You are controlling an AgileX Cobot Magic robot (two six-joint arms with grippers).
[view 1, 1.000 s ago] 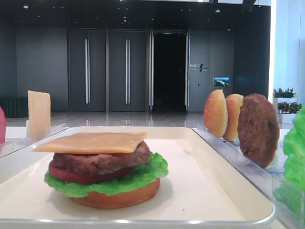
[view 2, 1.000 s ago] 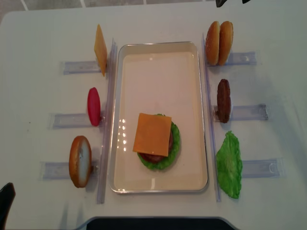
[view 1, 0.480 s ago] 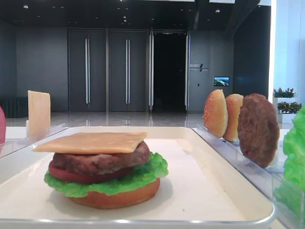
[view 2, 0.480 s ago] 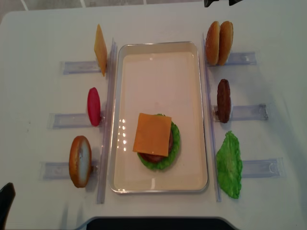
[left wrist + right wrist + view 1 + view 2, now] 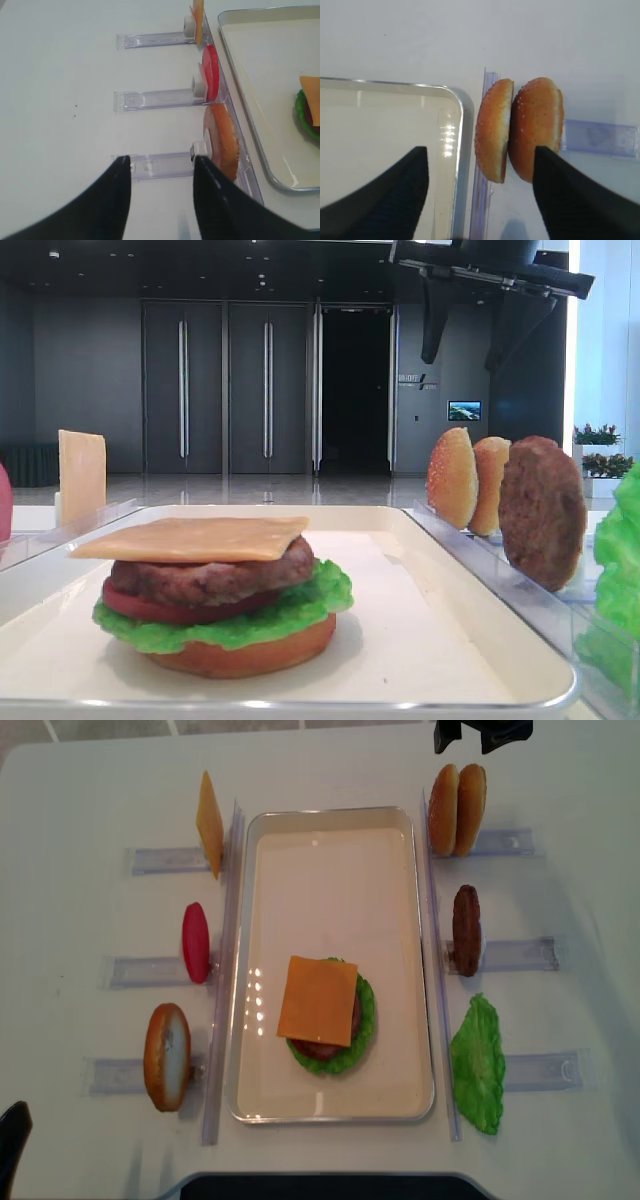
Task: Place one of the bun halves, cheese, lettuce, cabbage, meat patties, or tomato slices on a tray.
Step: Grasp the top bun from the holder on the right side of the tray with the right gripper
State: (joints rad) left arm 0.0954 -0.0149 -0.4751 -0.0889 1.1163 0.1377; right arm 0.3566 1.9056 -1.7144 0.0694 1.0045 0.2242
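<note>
Two bun halves stand on edge in the far right rack: a sesame-speckled bun top (image 5: 536,135) and, pressed against it, a second half (image 5: 494,130). My right gripper (image 5: 479,150) hovers above them, open, a finger on each side and touching neither. It hangs high at the far right in the low view (image 5: 475,340). The white tray (image 5: 330,816) holds a stack of bottom bun, lettuce, tomato, patty and cheese (image 5: 318,1000). My left gripper (image 5: 160,160) is open and empty over the near left rack, beside another bun half (image 5: 222,142).
Clear plastic racks line both long sides of the tray. The left ones hold a cheese slice (image 5: 209,823), a tomato slice (image 5: 196,942) and a bun half (image 5: 167,1055). On the right are a meat patty (image 5: 466,930) and a lettuce leaf (image 5: 478,1063).
My right gripper has come into view at the far edge and moved in over the two bun halves. The food and the left gripper have not moved.
</note>
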